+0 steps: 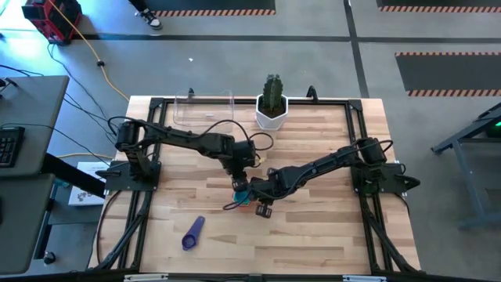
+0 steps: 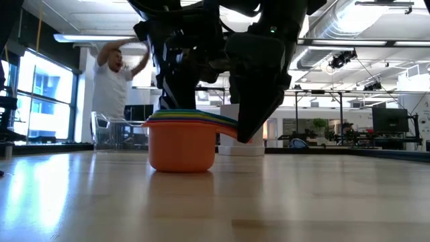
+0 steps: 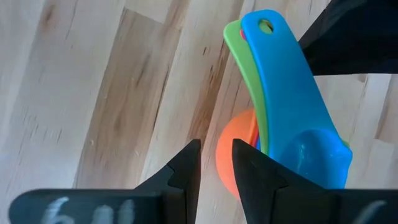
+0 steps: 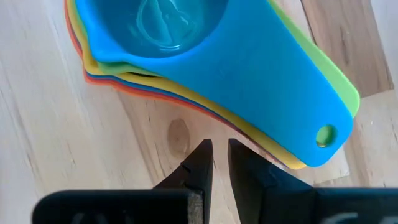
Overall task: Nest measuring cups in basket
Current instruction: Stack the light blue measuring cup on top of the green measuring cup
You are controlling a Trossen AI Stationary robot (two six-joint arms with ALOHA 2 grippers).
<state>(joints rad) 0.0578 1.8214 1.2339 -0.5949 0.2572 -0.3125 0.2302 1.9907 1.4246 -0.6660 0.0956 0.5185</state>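
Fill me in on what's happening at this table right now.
Two robot arms meet at mid-table over a nested stack of measuring cups, orange at the bottom and blue on top. The left tool and the right tool both hover right beside the stack with their fingers nearly together, gripping nothing. A purple cup lies apart near the front edge. The clear basket stands at the back beside a potted cactus, with no cups in it yet.

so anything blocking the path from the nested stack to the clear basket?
Nothing visible on the wood between the stack of cups and the basket. The cactus pot sits beside the basket, off the direct line. The purple cup lies apart, on the near side.
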